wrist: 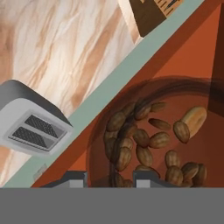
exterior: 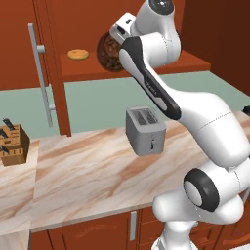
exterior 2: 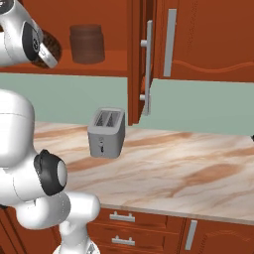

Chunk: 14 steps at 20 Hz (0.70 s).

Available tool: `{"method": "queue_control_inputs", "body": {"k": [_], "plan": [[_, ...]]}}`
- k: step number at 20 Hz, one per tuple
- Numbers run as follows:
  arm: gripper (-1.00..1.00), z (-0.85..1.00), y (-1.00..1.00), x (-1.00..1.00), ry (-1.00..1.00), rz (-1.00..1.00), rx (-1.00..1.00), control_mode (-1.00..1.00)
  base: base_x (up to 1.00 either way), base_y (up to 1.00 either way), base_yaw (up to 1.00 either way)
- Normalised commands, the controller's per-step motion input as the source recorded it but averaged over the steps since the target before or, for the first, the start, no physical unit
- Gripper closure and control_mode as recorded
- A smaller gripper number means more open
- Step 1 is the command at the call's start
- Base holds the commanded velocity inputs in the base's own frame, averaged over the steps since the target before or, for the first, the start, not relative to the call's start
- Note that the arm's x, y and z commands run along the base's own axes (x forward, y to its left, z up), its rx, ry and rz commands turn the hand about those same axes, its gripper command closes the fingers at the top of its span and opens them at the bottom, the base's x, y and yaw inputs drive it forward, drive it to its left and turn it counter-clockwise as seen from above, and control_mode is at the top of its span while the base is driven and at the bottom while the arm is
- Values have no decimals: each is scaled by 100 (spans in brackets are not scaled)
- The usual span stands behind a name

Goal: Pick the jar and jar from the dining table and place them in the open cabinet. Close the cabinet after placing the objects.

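Observation:
The rounded glass jar (exterior: 108, 52) with brown nut-like pieces lies tipped on its side just above the shelf of the open cabinet (exterior: 161, 66). My gripper (exterior: 114, 45) is shut on it. In the hand view the nuts in this jar (wrist: 148, 140) show through the glass right above my fingertips (wrist: 72, 178), with my gripper (wrist: 109, 179) at its near side. From the right, the same jar (exterior 2: 52, 49) peeks out behind my gripper (exterior 2: 47, 53). The taller smoky cylinder jar (exterior 2: 87, 43) stands upright on the same shelf, a little to the right.
A small tan ring-shaped item (exterior: 78, 54) lies on the shelf's left part. The cabinet doors (exterior 2: 145, 64) stand open with long silver handles (exterior: 41, 73). Below, the marble-patterned top (exterior: 83, 171) carries a grey toaster (exterior: 145, 130) and a knife block (exterior: 12, 144).

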Motion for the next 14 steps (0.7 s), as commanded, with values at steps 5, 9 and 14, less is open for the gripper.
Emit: {"method": "queue_control_inputs", "body": {"k": [5, 9, 14], "plan": [[100, -23, 9, 22, 0, 0, 0, -100, 0, 0, 0], [100, -22, 19, 32, -1, 0, 0, -100, 0, 0, 0], [100, -10, 20, 41, -4, 0, 0, -100, 0, 0, 0]]}}
